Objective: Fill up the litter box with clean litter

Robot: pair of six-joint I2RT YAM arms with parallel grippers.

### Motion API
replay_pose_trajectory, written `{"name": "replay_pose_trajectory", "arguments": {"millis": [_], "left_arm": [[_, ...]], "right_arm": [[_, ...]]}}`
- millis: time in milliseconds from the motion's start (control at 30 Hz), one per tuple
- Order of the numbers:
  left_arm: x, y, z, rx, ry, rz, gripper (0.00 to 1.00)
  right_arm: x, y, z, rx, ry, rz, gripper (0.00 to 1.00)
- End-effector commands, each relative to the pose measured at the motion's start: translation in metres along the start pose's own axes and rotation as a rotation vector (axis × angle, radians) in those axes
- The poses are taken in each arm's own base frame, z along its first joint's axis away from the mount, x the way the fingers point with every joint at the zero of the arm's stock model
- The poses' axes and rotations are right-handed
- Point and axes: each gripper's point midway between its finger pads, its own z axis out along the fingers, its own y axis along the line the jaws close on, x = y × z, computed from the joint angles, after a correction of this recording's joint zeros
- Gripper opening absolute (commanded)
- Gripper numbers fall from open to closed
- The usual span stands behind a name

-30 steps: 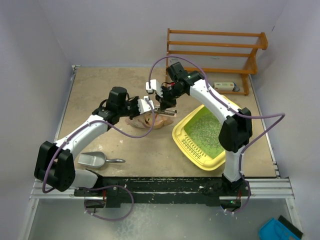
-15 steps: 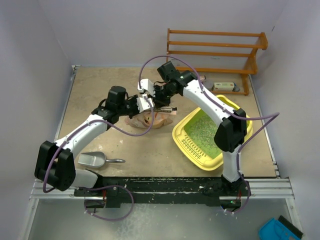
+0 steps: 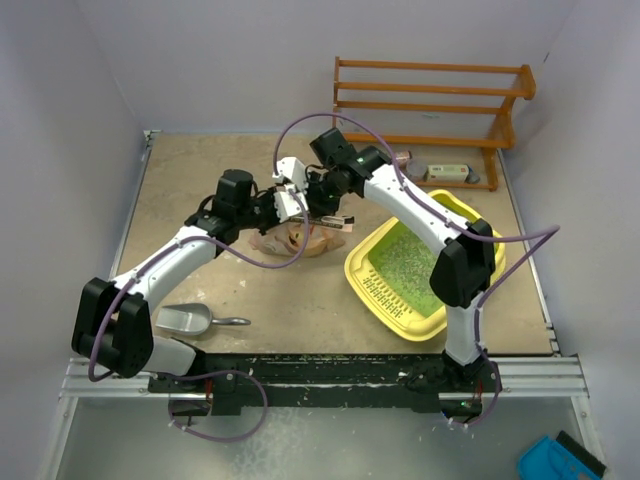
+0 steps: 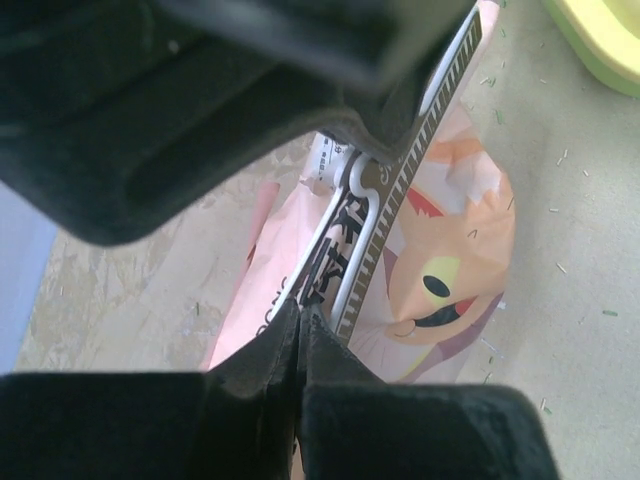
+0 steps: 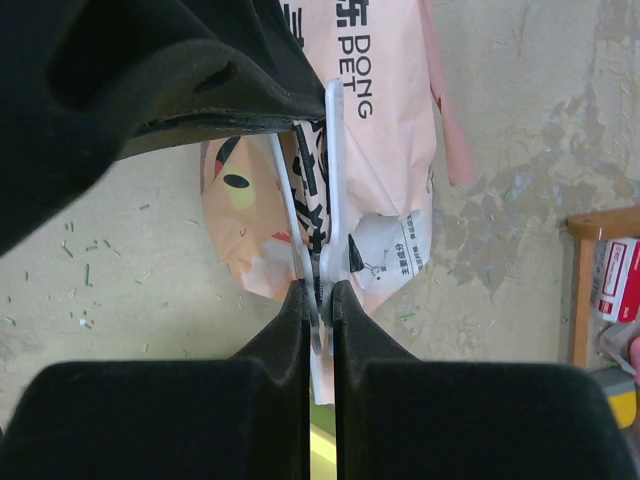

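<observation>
The yellow litter box (image 3: 365,272) lies at the right of the table, with pale grey-green clean litter (image 3: 412,258) spread over its green floor. Left of it stands the tan printed bag (image 3: 300,240). My left gripper (image 3: 300,213) is shut on the bag's top edge, and in the left wrist view its jaws (image 4: 300,318) pinch the striped closure strip of the bag (image 4: 450,230). My right gripper (image 3: 322,208) is shut on the same top edge from the other side, its jaws (image 5: 320,292) clamped on the white strip above the bag (image 5: 385,120).
A silver scoop (image 3: 186,320) lies near the front left. A wooden rack (image 3: 430,100) stands at the back right with a small box (image 3: 447,172) under it. A corner of the litter box (image 4: 600,40) is close beside the bag. Stray granules dot the table around it.
The right arm has turned its gripper a little, almost in place. The left arm has barely moved. Both grips have held.
</observation>
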Motion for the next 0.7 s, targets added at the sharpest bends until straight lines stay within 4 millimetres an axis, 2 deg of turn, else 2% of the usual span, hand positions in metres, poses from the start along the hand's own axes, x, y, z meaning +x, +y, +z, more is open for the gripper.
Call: {"name": "replay_pose_trajectory", "arguments": {"millis": [0,233,600,667], "left_arm": [[-0.046,0.014,-0.001,-0.020,-0.129,0.036,0.00],[-0.047,0.013,0.000,-0.008,-0.134,0.030,0.00],[-0.046,0.015,0.002,-0.015,-0.128,0.021,0.00],[-0.047,0.016,0.002,-0.016,-0.132,0.019,0.00]], "right_arm": [[-0.007,-0.025,-0.016,0.193,-0.030,0.028,0.00],[0.001,-0.035,-0.024,0.304,-0.035,0.049,0.00],[0.004,-0.038,-0.028,0.323,-0.001,0.125,0.00],[-0.001,-0.034,-0.026,0.303,-0.028,0.127,0.00]]}}
